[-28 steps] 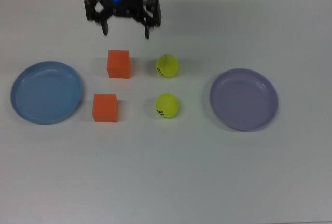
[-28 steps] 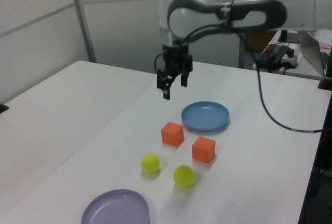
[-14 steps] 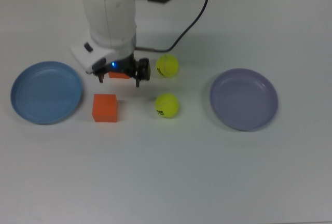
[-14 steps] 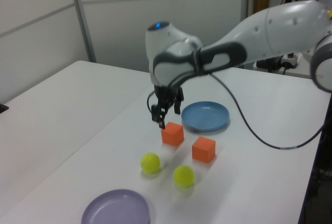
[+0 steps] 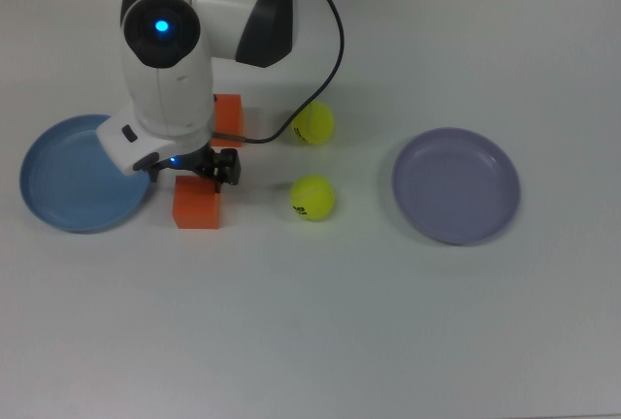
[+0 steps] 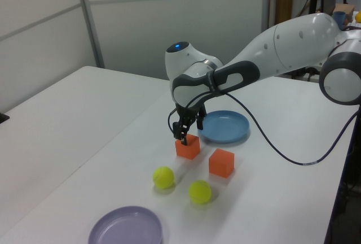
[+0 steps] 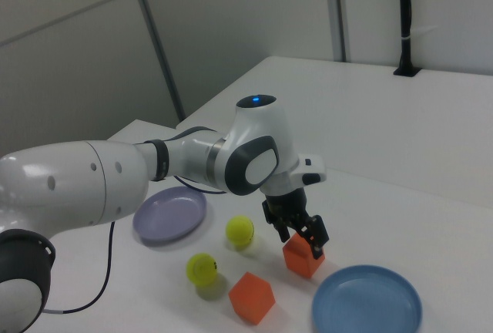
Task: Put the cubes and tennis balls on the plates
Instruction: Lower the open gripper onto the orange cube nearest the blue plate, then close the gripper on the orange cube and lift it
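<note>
On the white desk [image 5: 320,322] the arm reaches down over the two orange-red cubes, and the blue plate [image 5: 68,181] serves here as the landmark. In the top view, the blue plate lies at the top view's left, empty, and the arm's white head covers part of its rim. Just beside the blue plate, toward the top view's right, lies the near cube [image 5: 197,208], and behind it the far cube [image 5: 229,115], half hidden by the arm. In the left view and the right view, the gripper [image 6: 183,135] stands over the near cube, with its fingers [image 7: 316,246] open, one at each side of the cube's top and down at its upper edges; whether they touch it cannot be told. The far cube rests free on the desk, apart from the fingers. Farther from the blue plate, past the cubes, lie the two tennis balls [image 5: 313,122] [image 5: 312,197], apart from each other. Well apart from the blue plate, beyond the balls at the top view's right, lies the lavender plate [image 5: 456,186], also empty.
</note>
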You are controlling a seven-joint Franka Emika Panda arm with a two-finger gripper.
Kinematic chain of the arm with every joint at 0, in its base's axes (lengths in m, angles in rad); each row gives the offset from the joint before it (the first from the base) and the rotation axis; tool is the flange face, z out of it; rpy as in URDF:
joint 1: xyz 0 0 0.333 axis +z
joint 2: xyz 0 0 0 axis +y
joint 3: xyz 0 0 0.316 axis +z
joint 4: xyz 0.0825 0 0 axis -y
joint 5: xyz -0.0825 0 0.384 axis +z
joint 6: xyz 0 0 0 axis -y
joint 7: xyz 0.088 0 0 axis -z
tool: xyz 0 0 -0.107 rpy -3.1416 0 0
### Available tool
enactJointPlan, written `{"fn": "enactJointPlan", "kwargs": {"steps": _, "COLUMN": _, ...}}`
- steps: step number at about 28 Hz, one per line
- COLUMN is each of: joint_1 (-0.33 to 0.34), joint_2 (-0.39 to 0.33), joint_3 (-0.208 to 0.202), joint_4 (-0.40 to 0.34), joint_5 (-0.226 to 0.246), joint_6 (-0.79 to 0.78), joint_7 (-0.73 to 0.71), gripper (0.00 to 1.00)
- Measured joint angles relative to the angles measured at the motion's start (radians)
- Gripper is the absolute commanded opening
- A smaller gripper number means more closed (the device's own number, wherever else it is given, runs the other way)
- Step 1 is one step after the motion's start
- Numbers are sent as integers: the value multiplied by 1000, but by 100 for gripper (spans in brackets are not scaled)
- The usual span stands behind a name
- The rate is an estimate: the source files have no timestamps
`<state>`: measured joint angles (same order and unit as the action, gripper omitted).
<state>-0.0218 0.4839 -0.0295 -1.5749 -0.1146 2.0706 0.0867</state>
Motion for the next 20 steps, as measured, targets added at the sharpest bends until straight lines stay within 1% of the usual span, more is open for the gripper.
{"fn": "enactJointPlan", "kwargs": {"steps": 3, "joint_1": -9, "joint_2": 9, "joint_3": 0, "joint_4": 0, "joint_5": -9, "joint_6": 15, "joint_7": 0, "gripper": 100}}
{"fn": "enactJointPlan", "kwargs": {"steps": 11, "joint_1": -6, "joint_2": 45, "joint_3": 2, "joint_4": 0, "joint_5": -9, "joint_6": 65, "joint_7": 0, "gripper": 100}}
{"fn": "enactJointPlan", "kwargs": {"steps": 16, "joint_1": -7, "joint_2": 48, "joint_3": 2, "joint_4": 4, "joint_5": -9, "joint_6": 66, "joint_7": 0, "gripper": 100}}
{"fn": "enactJointPlan", "kwargs": {"steps": 20, "joint_1": -20, "joint_2": 40, "joint_3": 1, "joint_4": 21, "joint_5": -9, "joint_6": 66, "joint_7": 0, "gripper": 100}}
